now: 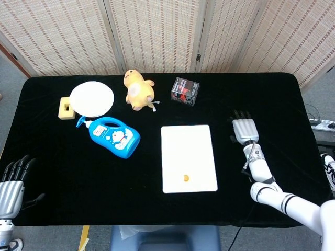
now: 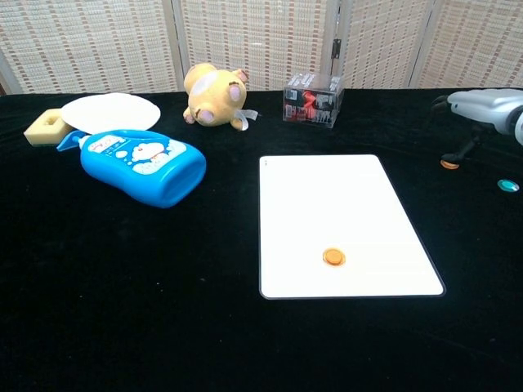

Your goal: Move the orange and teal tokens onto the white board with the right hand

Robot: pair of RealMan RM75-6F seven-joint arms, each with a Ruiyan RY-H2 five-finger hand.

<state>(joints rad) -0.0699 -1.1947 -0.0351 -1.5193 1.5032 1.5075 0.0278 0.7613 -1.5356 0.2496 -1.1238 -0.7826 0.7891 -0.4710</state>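
Note:
One orange token (image 1: 185, 178) (image 2: 333, 257) lies on the white board (image 1: 188, 141) (image 2: 327, 196), near its front edge. A second orange token (image 2: 449, 163) sits on the black cloth right of the board, and a teal token (image 2: 508, 185) lies further right. My right hand (image 1: 244, 128) (image 2: 486, 104) hovers over that second orange token with its fingers spread, the thumb tip reaching down right beside it. In the head view the hand and forearm hide the tokens on the cloth. My left hand (image 1: 10, 183) hovers at the table's front left corner, holding nothing.
A blue bottle (image 1: 112, 137) lies left of the board. Along the back stand a yellow plush (image 1: 137, 90), a white plate (image 1: 92, 98), a yellow sponge (image 1: 65, 109) and a black-and-red box (image 1: 185, 91).

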